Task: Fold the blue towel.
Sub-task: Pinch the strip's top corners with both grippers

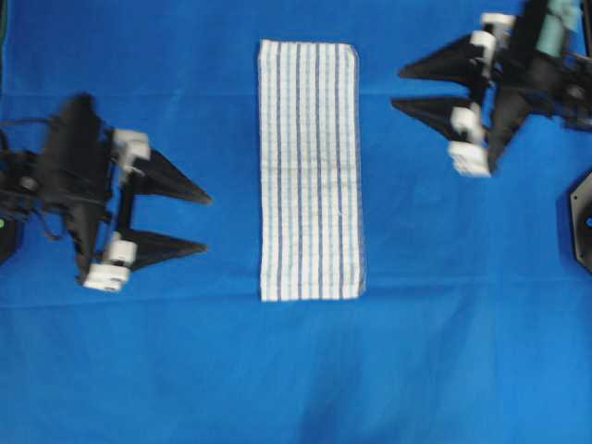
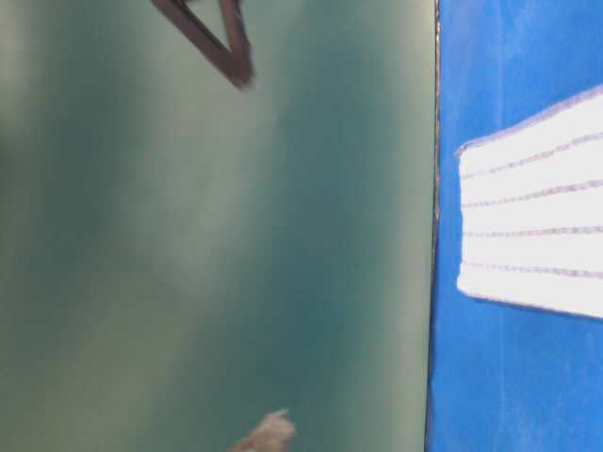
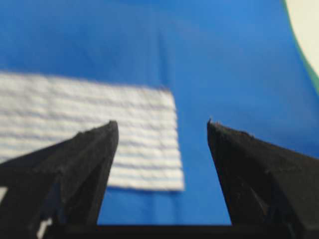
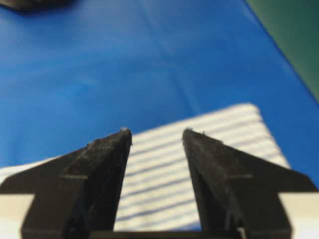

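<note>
Both my arms are hanging off the cloth, nothing gripped. My left gripper [image 1: 208, 222] is sitting with its jaws spread wide, tips pointing toward the blue towel [image 1: 310, 171] from the left of the overhead view. My right gripper [image 1: 396, 88] is likewise spread, empty, tips pointing in from the other side.

The towel is lying flat on the blue table covering [image 1: 444, 351], between the two grippers, apart from both. Its long axis is running top to bottom in the overhead view — across the line joining my two grippers, so each is facing a long edge rather than a short end.

Positions along that axis differ: the left gripper is facing the lower half of the towel, the right the upper end. In the left wrist view a towel corner [image 3: 174, 169] is showing ahead between the jaws; in the right wrist view the striped cloth [image 4: 164, 164] is filling the gap.

Judgement: neither arm is clearly nearer — each seems placed for its own end, and a fold across the long axis would mean carrying one short end over to the other.
</note>
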Tool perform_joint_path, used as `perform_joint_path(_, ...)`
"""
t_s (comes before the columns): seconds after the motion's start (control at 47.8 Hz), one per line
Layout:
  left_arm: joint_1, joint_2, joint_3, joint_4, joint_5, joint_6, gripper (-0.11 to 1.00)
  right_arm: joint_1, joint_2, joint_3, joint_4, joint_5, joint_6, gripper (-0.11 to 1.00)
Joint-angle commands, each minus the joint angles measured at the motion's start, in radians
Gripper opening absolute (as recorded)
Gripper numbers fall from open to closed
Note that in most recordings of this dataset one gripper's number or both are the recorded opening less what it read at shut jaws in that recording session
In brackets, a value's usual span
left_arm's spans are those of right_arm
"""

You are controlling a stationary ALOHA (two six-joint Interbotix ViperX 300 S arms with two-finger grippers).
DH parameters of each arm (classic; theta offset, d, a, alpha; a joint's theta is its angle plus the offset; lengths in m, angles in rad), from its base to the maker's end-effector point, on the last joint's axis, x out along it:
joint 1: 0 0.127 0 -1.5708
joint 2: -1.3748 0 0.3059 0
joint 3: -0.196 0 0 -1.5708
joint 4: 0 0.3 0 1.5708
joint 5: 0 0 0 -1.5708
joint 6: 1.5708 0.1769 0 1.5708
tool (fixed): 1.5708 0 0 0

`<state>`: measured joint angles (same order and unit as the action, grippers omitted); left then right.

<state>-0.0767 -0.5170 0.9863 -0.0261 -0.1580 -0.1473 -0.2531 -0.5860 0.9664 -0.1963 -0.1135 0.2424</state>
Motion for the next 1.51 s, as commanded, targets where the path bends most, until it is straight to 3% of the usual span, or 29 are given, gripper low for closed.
perform_joint_path(0.0,0.026,-0.046,0.021,0.002,-0.057,0.031,0.65,0.034,-0.057,0.025,0.008,-0.031,0.002,0.53)
perform_joint_path(0.146,0.078,-0.087,0.061,0.002,-0.094,0.067,0.65,0.064,-0.087,0.066,0.025,-0.046,0.002,0.53)
perform_joint_path(0.439,0.13,-0.077,0.071,0.002,-0.095,0.067,0.65,0.057,-0.061,0.071,0.026,-0.066,0.0,0.53)
perform_joint_path(0.586,0.166,-0.032,0.049,0.002,-0.097,0.071,0.65,0.006,-0.038,0.063,0.028,-0.072,0.0,0.53)
perform_joint_path(0.69,0.232,0.034,0.023,0.002,-0.107,0.072,0.65,-0.063,0.003,0.049,0.026,-0.081,0.0,0.53)
perform_joint_path(0.858,0.37,0.195,-0.035,0.002,-0.155,0.072,0.65,-0.183,0.138,-0.009,0.023,-0.081,-0.009,0.54)
perform_joint_path(1.067,0.495,0.41,-0.147,0.002,-0.156,0.072,0.71,-0.272,0.347,-0.126,0.0,-0.064,-0.018,0.59)
perform_joint_path(1.297,0.583,0.595,-0.249,0.002,-0.155,0.074,0.83,-0.33,0.565,-0.232,-0.012,-0.057,-0.018,0.65)
perform_joint_path(1.485,0.627,0.706,-0.319,0.002,-0.155,0.074,0.85,-0.368,0.686,-0.282,-0.012,-0.061,-0.018,0.65)
